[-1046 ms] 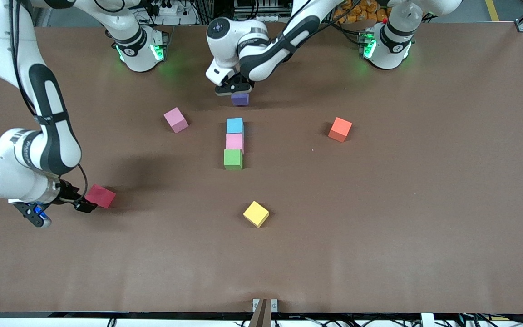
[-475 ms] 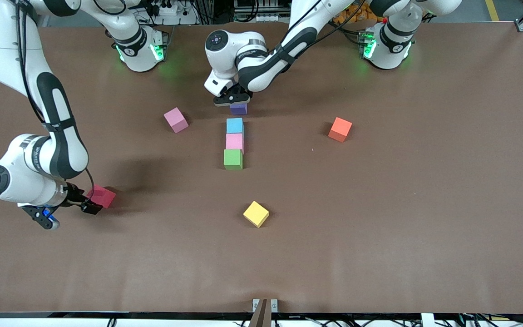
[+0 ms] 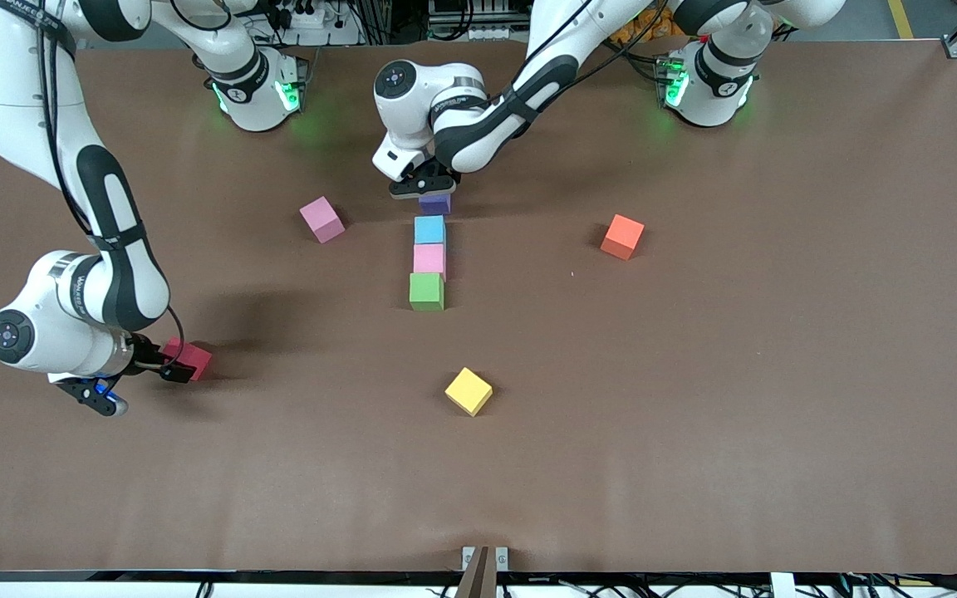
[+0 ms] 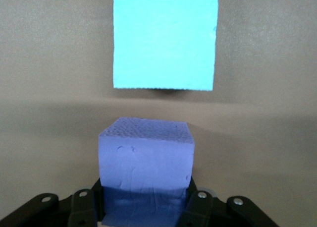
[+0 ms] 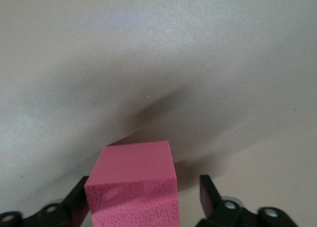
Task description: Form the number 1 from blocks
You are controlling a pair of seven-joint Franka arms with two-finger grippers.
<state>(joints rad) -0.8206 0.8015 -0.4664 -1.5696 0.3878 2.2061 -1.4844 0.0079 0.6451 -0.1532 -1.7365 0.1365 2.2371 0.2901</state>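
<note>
A light blue block [image 3: 429, 229], a pink block [image 3: 429, 258] and a green block [image 3: 427, 291] form a touching column mid-table. My left gripper [image 3: 434, 194] is shut on the purple block [image 3: 437, 204], low at the column's end beside the light blue block [image 4: 165, 38], a small gap between them. In the left wrist view the purple block [image 4: 146, 155] fills the left gripper [image 4: 143, 209]. My right gripper [image 3: 176, 367] is open around the red block [image 3: 192, 357] on the table toward the right arm's end. In the right wrist view the red block [image 5: 132, 187] touches one finger [image 5: 79, 203]; the other stands off.
A second pink cube [image 3: 321, 219] lies beside the column toward the right arm's end. An orange cube [image 3: 622, 237] sits toward the left arm's end. A yellow cube [image 3: 468, 391] lies nearer the camera than the green block.
My left gripper has brought the purple block closer to the light blue block. My right gripper has slid onto the red block, and its fingers have begun to narrow.
</note>
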